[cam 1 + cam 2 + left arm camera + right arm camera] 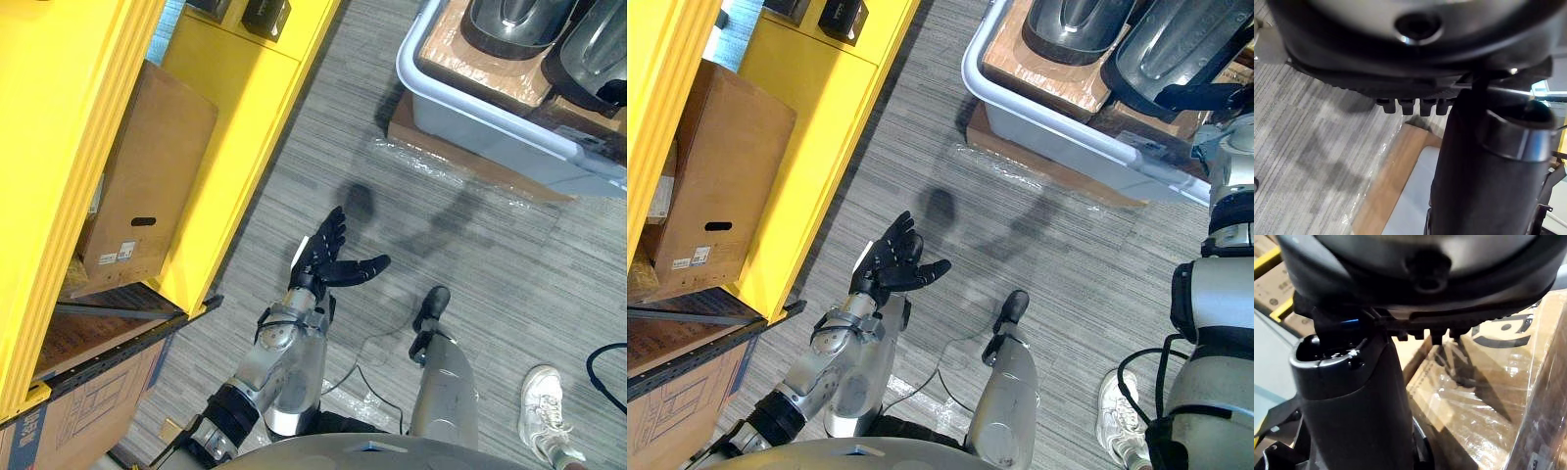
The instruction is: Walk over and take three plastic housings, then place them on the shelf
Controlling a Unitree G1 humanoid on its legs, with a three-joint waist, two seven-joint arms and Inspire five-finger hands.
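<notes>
Evidently the task is near its start, since both hands are empty and the plastic housings [509, 24] lie in the grey bin [460, 117] at the far right, on a sheet of cardboard, within reach of the robot. The left robot hand [333, 257] hangs over the bare carpet with fingers straight and spread, gripping nothing. The right robot hand [431, 305] is at about the same height, out over the bin; seen almost end-on it is hard to read, but its wrist view suggests relaxed fingers with nothing between them and the thumb. The yellow shelf [59, 147] stands to the left, and the level in view bears a cardboard box [147, 186]. Picking up three housings and carrying them to the shelf both appear left to do.
</notes>
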